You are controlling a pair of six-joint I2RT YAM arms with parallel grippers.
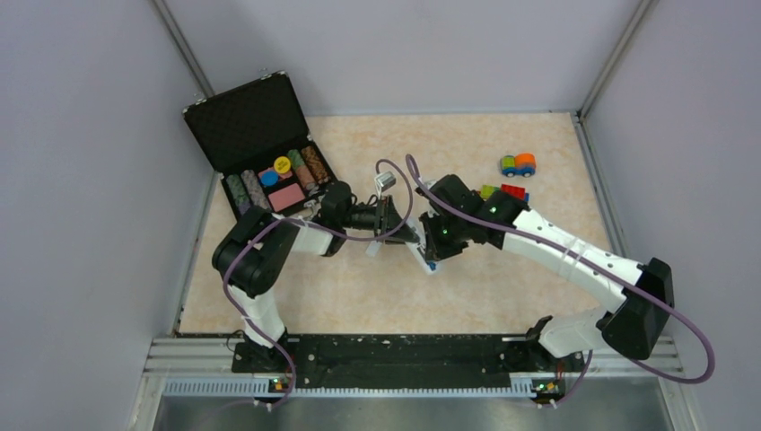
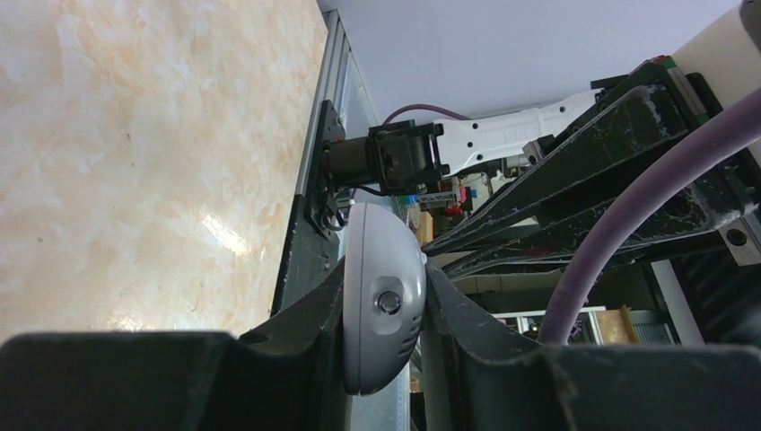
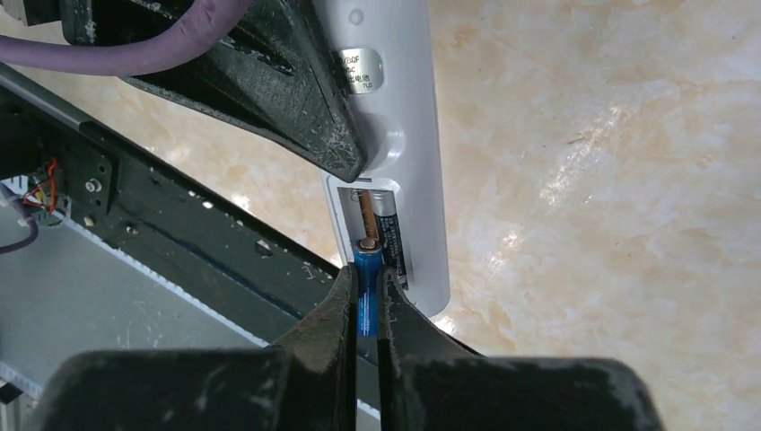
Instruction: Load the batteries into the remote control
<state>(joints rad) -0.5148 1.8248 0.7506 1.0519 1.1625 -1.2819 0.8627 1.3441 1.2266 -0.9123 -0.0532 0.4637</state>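
Left wrist view: shows the left end effector (image 2: 384, 301) grasping the remote control (image 2: 381, 310) end-on, with the rounded white end and its small dark lens (image 2: 389, 303) facing the camera. Has both black fingers (image 2: 305, 314) tight against the remote control's front and back faces. Takes in the marbled table (image 2: 135, 162) to the left of the remote control and the right arm (image 2: 502, 139) beyond it.

Right wrist view: finds the right end effector (image 3: 366, 274) clenched on the blue battery (image 3: 366, 301), pinched along its sides between the two fingertips. Sets that battery's front tip at the open battery bay (image 3: 348, 211) in the remote control's back, lined up with a copper-coloured spring (image 3: 368, 215). Shows the dark battery (image 3: 393, 247) lying inside the bay, right beside the blue one. Catches a finger of the left end effector pressed on the remote control's back just above the bay, next to a small silver label (image 3: 361, 70). Leaves contact between the remote control's lower end and the table unclear.

Top external view: puts the remote control near mid-table, mostly hidden under both end effectors meeting over it. Places an open black case (image 1: 251, 121) of coloured chips well to the remote control's upper left, a toy car (image 1: 518, 164) well to its upper right, and red and green blocks (image 1: 505, 191) nearer on that same side
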